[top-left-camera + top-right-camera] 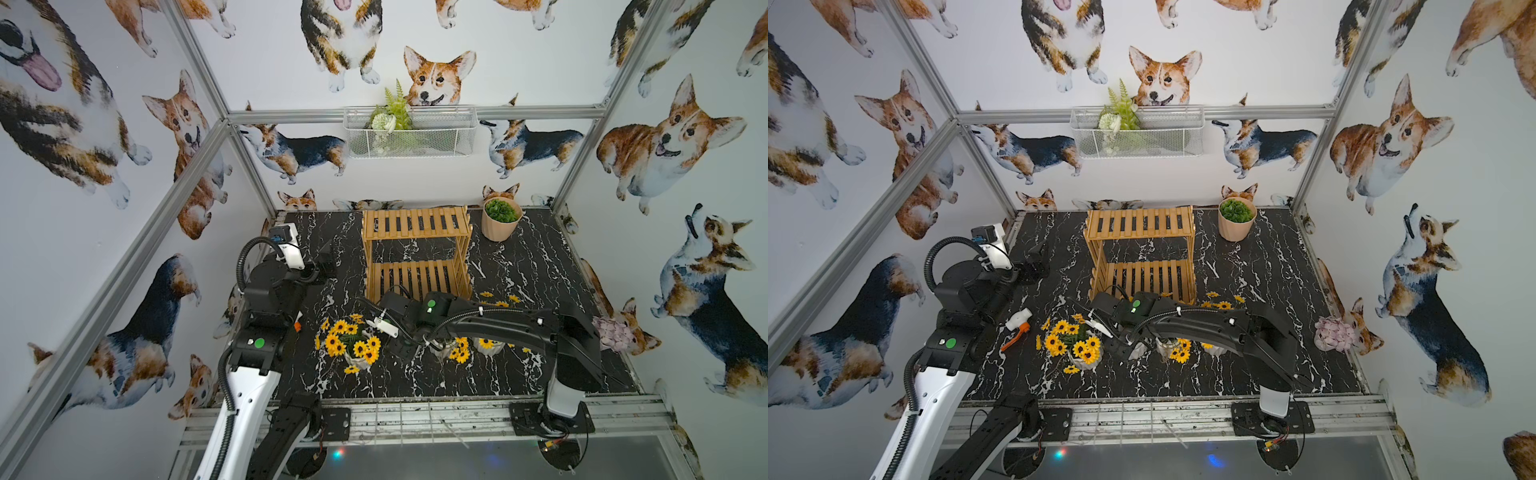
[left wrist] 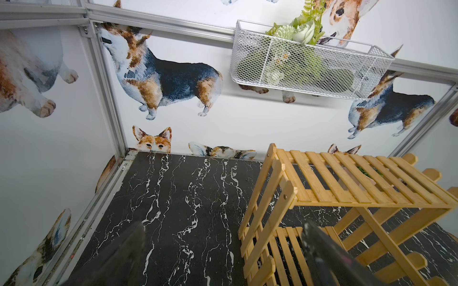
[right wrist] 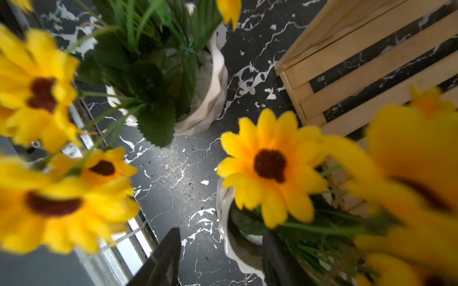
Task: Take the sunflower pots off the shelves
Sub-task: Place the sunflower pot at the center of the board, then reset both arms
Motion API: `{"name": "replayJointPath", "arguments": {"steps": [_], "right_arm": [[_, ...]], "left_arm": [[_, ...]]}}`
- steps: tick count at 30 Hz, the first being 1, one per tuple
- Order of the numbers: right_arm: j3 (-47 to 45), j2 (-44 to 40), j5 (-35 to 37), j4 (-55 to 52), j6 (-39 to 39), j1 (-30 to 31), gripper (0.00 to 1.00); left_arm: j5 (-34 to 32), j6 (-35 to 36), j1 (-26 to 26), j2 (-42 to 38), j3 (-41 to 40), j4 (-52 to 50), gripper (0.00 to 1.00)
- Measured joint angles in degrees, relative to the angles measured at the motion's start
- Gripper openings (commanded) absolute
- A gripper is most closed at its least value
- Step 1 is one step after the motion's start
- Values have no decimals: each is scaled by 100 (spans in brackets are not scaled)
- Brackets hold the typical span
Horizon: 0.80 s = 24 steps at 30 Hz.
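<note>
1. The sunflower pots (image 1: pixel 357 360) are found on the surface (image 1: pixel 519 266) in front of the shelves (image 1: pixel 415 226), whose two tiers are bare.
2. The right gripper (image 3: pixel 220 230) is seen released, jaws apart astride one pot's rim. The left gripper (image 2: pixel 223 222) is spread wide, nothing held.
3. The glazed ceramic is judged stiff, slick and breakable. Hold is best taken on the rim wall, not the soft flowers.

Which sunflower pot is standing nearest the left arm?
The leftmost sunflower pot, its whole bunch in plain view; the other pots stand further right, partly hidden under the right arm.
</note>
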Motion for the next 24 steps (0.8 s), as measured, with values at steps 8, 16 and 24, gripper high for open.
{"name": "replayJointPath", "arguments": {"steps": [8,16,24], "right_arm": [[-85,-678,107,391,-151,0,92],[-374,-1460,-264,942,-160,-525,100],[-1180,-2747,-811,1416,11,-2177,100]], "left_arm": [[-63,48,0,24,0,-15,100],[-149,92,11,175,-4,-17,100],[-361,138,68,431,-179,87,100]]}}
